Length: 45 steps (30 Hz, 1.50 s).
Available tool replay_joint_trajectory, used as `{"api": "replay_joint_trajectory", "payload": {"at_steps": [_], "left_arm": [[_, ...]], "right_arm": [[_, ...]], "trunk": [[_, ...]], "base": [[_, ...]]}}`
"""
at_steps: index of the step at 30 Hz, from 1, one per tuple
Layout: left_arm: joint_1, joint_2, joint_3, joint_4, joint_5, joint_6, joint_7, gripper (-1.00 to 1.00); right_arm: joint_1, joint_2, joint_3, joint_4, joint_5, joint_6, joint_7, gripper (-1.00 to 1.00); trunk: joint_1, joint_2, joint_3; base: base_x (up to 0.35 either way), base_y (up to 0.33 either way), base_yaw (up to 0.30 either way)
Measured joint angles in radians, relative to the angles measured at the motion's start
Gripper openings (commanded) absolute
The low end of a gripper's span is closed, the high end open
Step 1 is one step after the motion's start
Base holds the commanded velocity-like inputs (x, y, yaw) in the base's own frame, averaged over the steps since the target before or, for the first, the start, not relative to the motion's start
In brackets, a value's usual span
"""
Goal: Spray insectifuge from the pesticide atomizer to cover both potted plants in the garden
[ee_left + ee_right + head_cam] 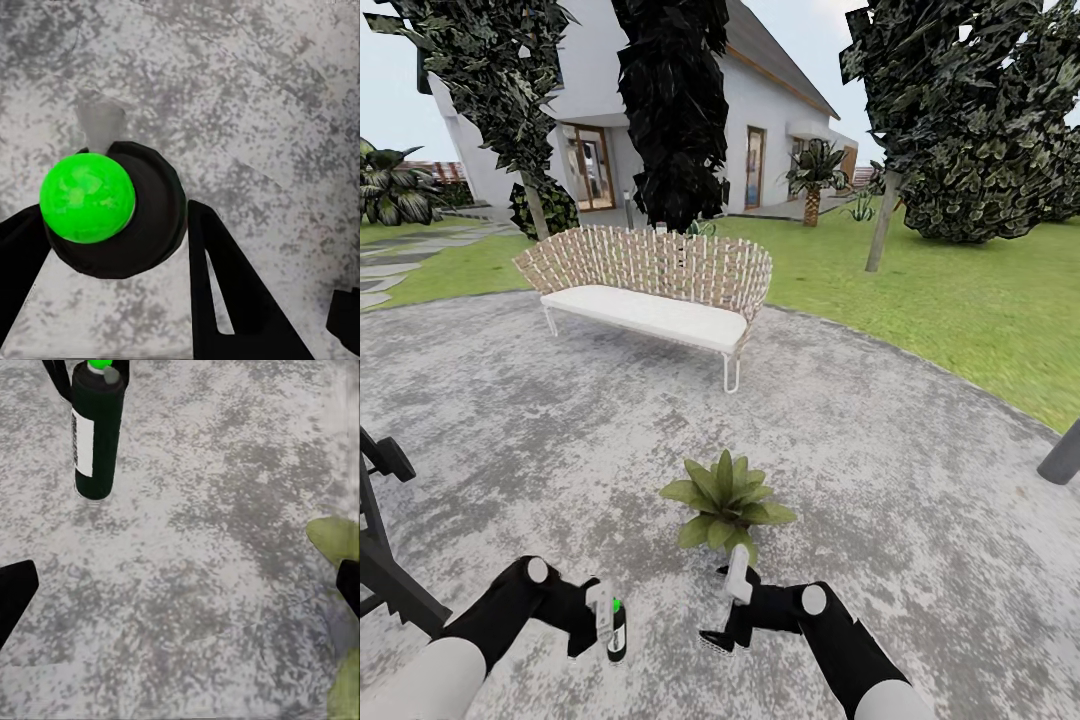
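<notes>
Pesticide atomizer stands upright between our left end effector's fingers, apparently gripped. Our right end effector, spread wide, hangs empty beside the potted plant.

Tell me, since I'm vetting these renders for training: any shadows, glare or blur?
Head view: flat, even light, the potted plant barely shadowed, edges bent by the wide lens. Left wrist view: the atomizer sharp, no glare on its green cap. Right wrist view: patio texture coarse and blotchy.

one potted plant on the patio, one dark spray bottle with a green top. one wicker bench, one house, two grippers.
</notes>
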<state>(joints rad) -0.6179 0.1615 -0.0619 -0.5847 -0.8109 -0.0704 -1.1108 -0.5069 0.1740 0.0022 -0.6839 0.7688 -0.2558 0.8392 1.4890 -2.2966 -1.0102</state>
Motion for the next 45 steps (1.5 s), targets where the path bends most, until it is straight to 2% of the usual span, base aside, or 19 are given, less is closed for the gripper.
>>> {"api": "replay_joint_trajectory", "payload": {"at_steps": [3, 5, 7, 9, 11, 13, 15, 17, 20, 23, 25, 27, 28, 30, 32, 33, 35, 37, 45], "left_arm": [[0.004, -0.007, 0.073, -0.001, 0.003, 0.003, 0.020, -1.00], [0.007, -0.009, 0.097, 0.001, 0.005, 0.004, 0.031, -1.00], [0.007, -0.013, 0.109, 0.009, 0.011, 0.005, 0.064, -1.00], [0.008, -0.021, 0.114, 0.016, 0.045, 0.005, 0.120, -1.00], [0.009, -0.025, 0.120, 0.025, 0.085, 0.007, 0.164, -1.00], [0.009, -0.026, 0.126, 0.051, 0.141, 0.007, 0.214, -1.00], [0.008, -0.026, 0.129, 0.077, 0.183, 0.014, 0.249, -1.00], [0.008, -0.026, 0.130, 0.091, 0.198, 0.058, 0.266, -1.00], [0.009, -0.026, 0.129, 0.099, 0.200, 0.157, 0.286, -1.00], [0.009, -0.026, 0.129, 0.100, 0.201, 0.189, 0.335, -1.00], [0.009, -0.027, 0.131, 0.099, 0.203, 0.247, 0.356, -1.00], [0.006, -0.036, 0.129, 0.088, 0.206, 0.348, 0.362, -1.00], [0.001, -0.044, 0.128, 0.084, 0.207, 0.391, 0.363, -1.00], [-0.007, -0.073, 0.124, 0.078, 0.209, 0.511, 0.363, -1.00], [-0.021, -0.104, 0.120, 0.067, 0.207, 0.606, 0.362, -1.00], [-0.029, -0.112, 0.118, 0.063, 0.203, 0.643, 0.363, -1.00], [-0.054, -0.121, 0.117, 0.058, 0.206, 0.729, 0.361, -1.00], [-0.066, -0.125, 0.116, 0.058, 0.204, 0.759, 0.361, -1.00], [-0.074, -0.127, 0.116, 0.055, 0.201, 0.809, 0.363, -1.00]], "right_arm": [[0.001, -0.114, -0.019, 0.088, 0.001, 0.000, -0.142, 1.00], [0.001, -0.168, -0.052, 0.180, -0.001, 0.000, -0.240, 1.00], [0.001, -0.226, -0.125, 0.294, -0.002, -0.004, -0.382, 1.00], [0.002, -0.276, -0.206, 0.404, 0.000, -0.013, -0.538, 1.00], [0.004, -0.297, -0.238, 0.462, 0.001, -0.025, -0.631, 1.00], [0.006, -0.305, -0.269, 0.522, -0.001, -0.037, -0.769, 1.00], [0.009, -0.308, -0.316, 0.575, -0.051, -0.042, -0.920, 1.00], [0.016, -0.309, -0.350, 0.623, -0.127, -0.059, -1.010, 1.00], [0.021, -0.300, -0.364, 0.649, -0.201, -0.078, -1.048, 1.00], [0.021, -0.297, -0.367, 0.651, -0.214, -0.082, -1.054, 1.00], [0.021, -0.295, -0.369, 0.651, -0.218, -0.083, -1.056, 1.00], [0.021, -0.295, -0.382, 0.652, -0.253, -0.083, -1.057, 1.00], [0.021, -0.295, -0.390, 0.652, -0.283, -0.083, -1.057, 1.00], [0.021, -0.296, -0.404, 0.653, -0.401, -0.082, -1.057, 1.00], [0.021, -0.296, -0.407, 0.653, -0.477, -0.081, -1.055, 1.00], [0.021, -0.297, -0.406, 0.654, -0.493, -0.080, -1.055, 1.00], [0.021, -0.295, -0.406, 0.655, -0.513, -0.081, -1.054, 1.00], [0.022, -0.294, -0.406, 0.656, -0.518, -0.082, -1.053, 1.00], [0.022, -0.294, -0.406, 0.656, -0.520, -0.083, -1.052, 1.00]], "trunk": [[0.000, 0.000, 0.000], [0.000, 0.000, 0.000], [0.000, 0.000, 0.000], [0.000, 0.000, 0.000], [0.000, 0.000, 0.000], [0.000, 0.000, 0.000], [0.000, 0.000, 0.000], [0.000, 0.000, 0.000], [0.000, 0.000, 0.000], [0.000, 0.000, 0.000], [0.000, 0.000, 0.000], [0.000, 0.000, 0.000], [0.000, 0.000, 0.000], [0.000, 0.000, 0.000], [0.000, 0.000, 0.000], [0.000, 0.000, 0.000], [0.000, 0.000, 0.000], [0.000, 0.000, 0.000], [-0.001, 0.000, 0.002]], "base": [[0.000, 0.000, 0.000], [0.000, 0.000, 0.000], [0.000, 0.000, 0.000], [0.000, 0.000, 0.000], [0.000, 0.000, 0.000], [0.000, 0.000, 0.000], [0.000, 0.000, 0.000], [0.000, 0.000, 0.000], [0.000, 0.000, 0.000], [0.000, 0.000, 0.000], [0.000, 0.000, 0.000], [0.000, 0.000, 0.000], [0.000, 0.000, 0.000], [0.000, 0.000, 0.000], [0.000, 0.000, 0.000], [0.000, 0.000, 0.000], [0.000, 0.000, -0.018], [0.000, 0.000, -0.176], [0.182, 0.023, -0.283]]}}
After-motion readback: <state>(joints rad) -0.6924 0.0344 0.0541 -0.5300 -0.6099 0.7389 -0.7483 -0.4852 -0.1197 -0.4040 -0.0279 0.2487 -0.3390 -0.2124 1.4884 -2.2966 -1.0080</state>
